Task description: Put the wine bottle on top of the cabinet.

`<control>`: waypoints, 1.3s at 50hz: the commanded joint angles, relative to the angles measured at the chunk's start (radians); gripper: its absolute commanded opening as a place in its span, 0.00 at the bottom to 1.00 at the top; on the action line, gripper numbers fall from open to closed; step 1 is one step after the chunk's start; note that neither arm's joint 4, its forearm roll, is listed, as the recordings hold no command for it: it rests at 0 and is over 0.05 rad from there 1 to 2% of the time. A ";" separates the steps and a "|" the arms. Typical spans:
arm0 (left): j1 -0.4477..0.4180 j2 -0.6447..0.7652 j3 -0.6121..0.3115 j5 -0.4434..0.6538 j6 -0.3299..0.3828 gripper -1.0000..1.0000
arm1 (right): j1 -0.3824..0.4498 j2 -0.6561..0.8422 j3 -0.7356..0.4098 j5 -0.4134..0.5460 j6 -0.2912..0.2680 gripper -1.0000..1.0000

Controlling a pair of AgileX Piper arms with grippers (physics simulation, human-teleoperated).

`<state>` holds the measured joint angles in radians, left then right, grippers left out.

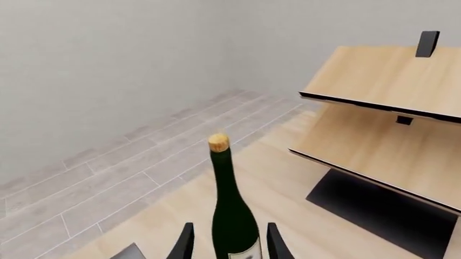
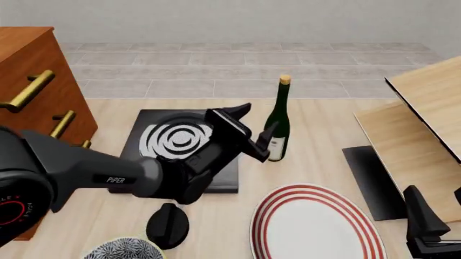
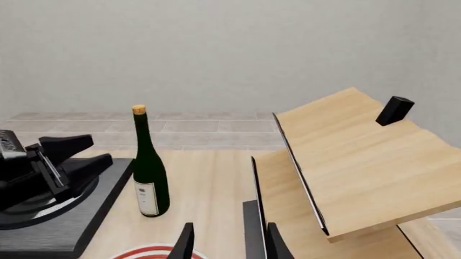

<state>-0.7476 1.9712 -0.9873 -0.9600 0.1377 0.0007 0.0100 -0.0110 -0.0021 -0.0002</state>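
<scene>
Green glass: we are seeing the wine bottle (image 1: 232, 216) standing just beyond the left gripper (image 2: 253, 137)'s parted fingers, its base cut off.

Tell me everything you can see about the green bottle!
The wine bottle is tall, slim, dark green glass with a long neck, a tan cork on top and a white label low down. It stands upright on the light wooden table, beside the black stove plate. The left hand is open just short of it; its fingers look not yet closed on it.
</scene>
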 commanded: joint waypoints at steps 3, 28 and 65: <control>0.014 0.041 -0.075 0.027 0.000 1.00 | 0.000 0.000 0.000 0.000 0.000 1.00; 0.014 0.130 -0.183 0.035 -0.010 1.00 | 0.000 0.000 0.000 0.000 0.000 1.00; 0.010 0.249 -0.308 0.033 -0.050 1.00 | 0.000 0.000 0.000 0.000 0.000 1.00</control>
<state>-0.7349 2.1895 -1.2688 -0.9215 0.0968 0.0007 0.0100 -0.0110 -0.0021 0.0000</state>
